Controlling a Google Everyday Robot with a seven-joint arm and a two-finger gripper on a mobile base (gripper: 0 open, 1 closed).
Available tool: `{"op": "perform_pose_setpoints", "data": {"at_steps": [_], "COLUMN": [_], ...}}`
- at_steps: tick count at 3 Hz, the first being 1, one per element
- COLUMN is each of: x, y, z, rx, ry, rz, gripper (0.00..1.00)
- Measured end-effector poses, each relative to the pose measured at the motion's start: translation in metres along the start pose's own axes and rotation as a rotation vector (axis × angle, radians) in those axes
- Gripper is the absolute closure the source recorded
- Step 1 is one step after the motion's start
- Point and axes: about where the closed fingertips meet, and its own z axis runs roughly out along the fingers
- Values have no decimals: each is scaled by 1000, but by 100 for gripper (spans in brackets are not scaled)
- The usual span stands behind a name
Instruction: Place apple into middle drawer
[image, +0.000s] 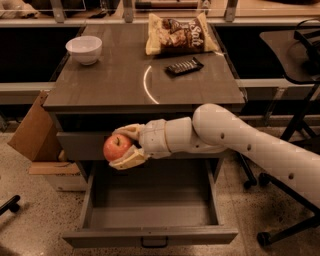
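The gripper (123, 148) is clamped on the apple (116, 147), one finger above and one below; it hangs in front of the closed drawer front (80, 145), over the far left part of the open drawer (150, 234), well above its floor.

Risks, as I judge them: let go from this height, the apple could bounce or roll and bruise; it sits close to the left wall, so a drift left could drop it on the rim or the floor; lowering the arm could knock the closed front.

The drawer looks empty; the bowl (84, 49), far left on the top (115, 85), shows nothing inside; a chip bag (180, 35) lies far right.
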Motion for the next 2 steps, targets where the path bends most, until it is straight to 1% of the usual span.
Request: {"op": "perform_pose_setpoints", "data": {"at_steps": [1, 2], "x": [52, 52], "y": [10, 10], "z": [0, 0], "rx": [4, 4], "ry": [-48, -48], "rz": [53, 53], "gripper": [100, 100]}}
